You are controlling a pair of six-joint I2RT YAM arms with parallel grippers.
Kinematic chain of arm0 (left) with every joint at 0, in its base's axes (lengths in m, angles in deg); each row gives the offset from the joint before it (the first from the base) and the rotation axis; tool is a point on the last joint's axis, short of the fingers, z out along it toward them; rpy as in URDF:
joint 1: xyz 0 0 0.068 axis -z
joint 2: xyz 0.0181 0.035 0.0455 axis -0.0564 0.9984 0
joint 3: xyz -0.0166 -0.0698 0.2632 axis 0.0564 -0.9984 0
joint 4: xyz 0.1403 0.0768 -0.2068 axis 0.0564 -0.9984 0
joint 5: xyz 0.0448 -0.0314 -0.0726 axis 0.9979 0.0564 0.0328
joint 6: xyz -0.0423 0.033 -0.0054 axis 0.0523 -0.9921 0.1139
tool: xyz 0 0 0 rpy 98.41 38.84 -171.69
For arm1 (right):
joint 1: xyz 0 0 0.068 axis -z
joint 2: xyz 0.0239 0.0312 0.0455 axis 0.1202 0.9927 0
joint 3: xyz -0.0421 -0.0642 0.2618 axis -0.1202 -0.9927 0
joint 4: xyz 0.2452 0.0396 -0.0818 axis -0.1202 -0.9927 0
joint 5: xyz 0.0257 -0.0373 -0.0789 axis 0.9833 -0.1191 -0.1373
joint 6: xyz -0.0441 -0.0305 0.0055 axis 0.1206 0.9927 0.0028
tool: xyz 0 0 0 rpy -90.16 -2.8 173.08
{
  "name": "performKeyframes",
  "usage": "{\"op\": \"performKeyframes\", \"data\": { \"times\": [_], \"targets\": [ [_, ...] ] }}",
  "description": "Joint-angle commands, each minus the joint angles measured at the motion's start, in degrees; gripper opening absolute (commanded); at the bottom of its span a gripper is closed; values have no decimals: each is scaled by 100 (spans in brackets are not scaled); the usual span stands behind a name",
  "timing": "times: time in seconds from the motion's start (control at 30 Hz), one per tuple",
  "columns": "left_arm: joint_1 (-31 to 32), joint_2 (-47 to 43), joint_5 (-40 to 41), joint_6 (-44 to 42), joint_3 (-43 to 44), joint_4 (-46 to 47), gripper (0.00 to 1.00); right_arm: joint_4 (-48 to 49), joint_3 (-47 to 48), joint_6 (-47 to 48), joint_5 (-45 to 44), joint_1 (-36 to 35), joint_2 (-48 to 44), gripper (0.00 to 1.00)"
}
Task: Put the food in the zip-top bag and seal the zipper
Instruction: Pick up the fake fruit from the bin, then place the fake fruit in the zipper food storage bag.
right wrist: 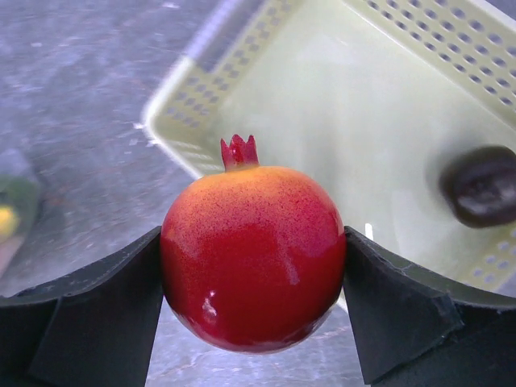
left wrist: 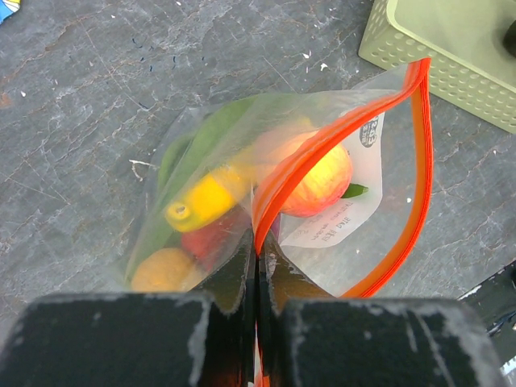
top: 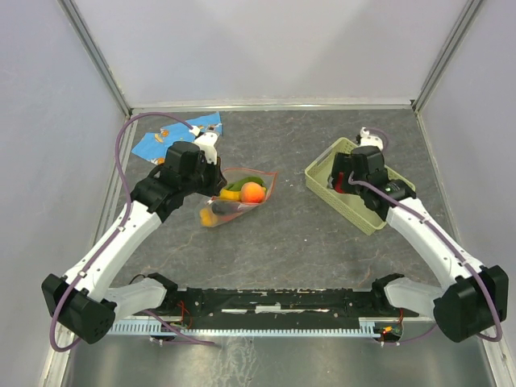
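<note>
Zip-top bag lies left of centre in the top view on the table, its mouth gaping. It holds a banana, peach, orange and green leaf. Left fingers are pinched shut on its zipper end. At right, the right fingers clasp the red round fruit over the pale green basket, where a dark eggplant lies.

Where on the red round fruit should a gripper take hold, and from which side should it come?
Across its widest middle, one finger on each side, as the right gripper holds the red round fruit now, the small crown left free. The smooth ball would likely slip if pinched off-centre. Come from above: the walls of the green basket would bar a sideways approach.
</note>
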Motion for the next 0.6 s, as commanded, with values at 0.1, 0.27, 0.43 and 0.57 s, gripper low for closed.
{"op": "performKeyframes", "data": {
  "times": [0.1, 0.27, 0.43, 0.57],
  "targets": [
    [-22, -3, -98, -182, 23, 277, 3, 664, 635, 224, -39, -877, -164, 76],
    [-26, -9, -97, -182, 23, 274, 3, 1191, 741, 251, 155, -1375, -41, 76],
    [-27, -11, -91, -182, 26, 277, 3, 1819, 868, 511, 308, -2029, 163, 76],
    [-26, -20, -89, -182, 27, 273, 3, 2500, 944, 781, 500, -2560, 348, 76]
  ]
}}
